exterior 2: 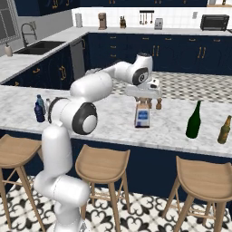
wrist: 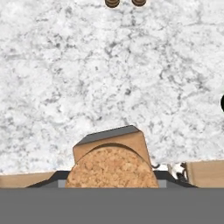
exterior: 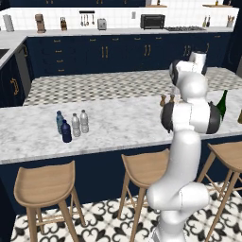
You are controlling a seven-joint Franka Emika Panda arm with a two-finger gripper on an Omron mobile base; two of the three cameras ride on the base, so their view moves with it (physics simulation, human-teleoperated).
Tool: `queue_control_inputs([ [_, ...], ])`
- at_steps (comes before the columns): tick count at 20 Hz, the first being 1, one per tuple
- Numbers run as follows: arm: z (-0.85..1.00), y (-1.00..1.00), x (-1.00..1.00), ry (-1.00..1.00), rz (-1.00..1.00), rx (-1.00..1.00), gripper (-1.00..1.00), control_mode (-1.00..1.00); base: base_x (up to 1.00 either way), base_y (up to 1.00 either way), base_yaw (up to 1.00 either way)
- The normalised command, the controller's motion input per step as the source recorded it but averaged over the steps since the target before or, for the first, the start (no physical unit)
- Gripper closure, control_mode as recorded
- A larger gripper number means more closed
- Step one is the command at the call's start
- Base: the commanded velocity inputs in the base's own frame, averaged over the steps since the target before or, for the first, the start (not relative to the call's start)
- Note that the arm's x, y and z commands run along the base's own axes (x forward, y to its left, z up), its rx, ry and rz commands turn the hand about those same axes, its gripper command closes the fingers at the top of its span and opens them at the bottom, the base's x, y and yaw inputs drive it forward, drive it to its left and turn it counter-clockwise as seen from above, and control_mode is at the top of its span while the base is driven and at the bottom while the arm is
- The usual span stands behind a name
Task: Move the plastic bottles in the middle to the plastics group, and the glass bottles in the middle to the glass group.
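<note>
Gripper (exterior 2: 144, 102) was clamped on glass bottle (exterior 2: 142, 116) at its cork top, bottle upright on marble counter (exterior 2: 113, 115), mid-counter, w/ 2 brown shakers (exterior 2: 158, 103) just behind. Green wine bottle (exterior 2: 194, 120) stood well to its right. Clear plastic bottles (exterior: 80, 123) sat beside blue & navy bottles (exterior: 63, 127), far left.
</note>
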Motion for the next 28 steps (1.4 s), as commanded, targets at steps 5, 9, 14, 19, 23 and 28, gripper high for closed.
queue_control_inputs([
  [5,0.0,-0.69,0.07,0.01,-0.24,0.03,1.0,-1.0,0.0,0.0,0.0],
  [9,-0.04,-0.46,-0.11,-0.02,-0.13,0.0,1.0,-1.0,0.0,0.0,0.0],
  [14,-0.48,-0.31,-0.28,-0.18,-0.11,0.0,1.0,-1.0,0.0,0.0,0.0],
  [19,0.0,-0.21,0.04,-0.03,-0.14,0.0,1.0,-1.0,0.0,0.0,0.0],
  [23,0.0,-0.13,0.01,-0.01,-0.12,0.0,1.0,-1.0,0.0,0.0,0.0],
  [28,0.0,-0.13,0.04,0.0,-0.12,0.0,1.0,-1.0,0.0,0.0,0.0],
])
